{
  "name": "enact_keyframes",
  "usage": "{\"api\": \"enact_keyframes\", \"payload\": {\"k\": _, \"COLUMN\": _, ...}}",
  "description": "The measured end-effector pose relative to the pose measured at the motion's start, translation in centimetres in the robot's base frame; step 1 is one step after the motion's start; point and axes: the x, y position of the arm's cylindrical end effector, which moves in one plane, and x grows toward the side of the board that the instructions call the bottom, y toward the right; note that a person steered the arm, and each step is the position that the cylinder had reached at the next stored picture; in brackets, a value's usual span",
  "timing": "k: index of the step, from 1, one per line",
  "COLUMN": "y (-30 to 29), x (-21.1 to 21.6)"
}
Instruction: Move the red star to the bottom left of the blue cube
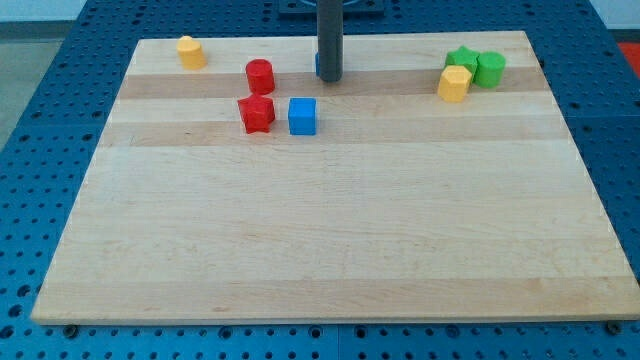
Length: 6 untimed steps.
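Observation:
The red star [256, 113] lies on the wooden board [330, 230] in the upper middle-left, directly left of the blue cube [302, 116], with a small gap between them. A red cylinder [260, 76] stands just above the star. My tip [329, 77] is above and a little right of the blue cube, apart from it. A sliver of another blue block [317, 66] shows at the rod's left edge, mostly hidden behind it.
A yellow block [191, 52] sits near the board's top left corner. At the top right, a green star [461, 59], a green cylinder [490, 69] and a yellow block [454, 84] cluster together.

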Motion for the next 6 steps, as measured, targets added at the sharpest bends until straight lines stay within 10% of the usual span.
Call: {"api": "enact_keyframes", "payload": {"k": 6, "y": -1.8, "x": 1.9}}
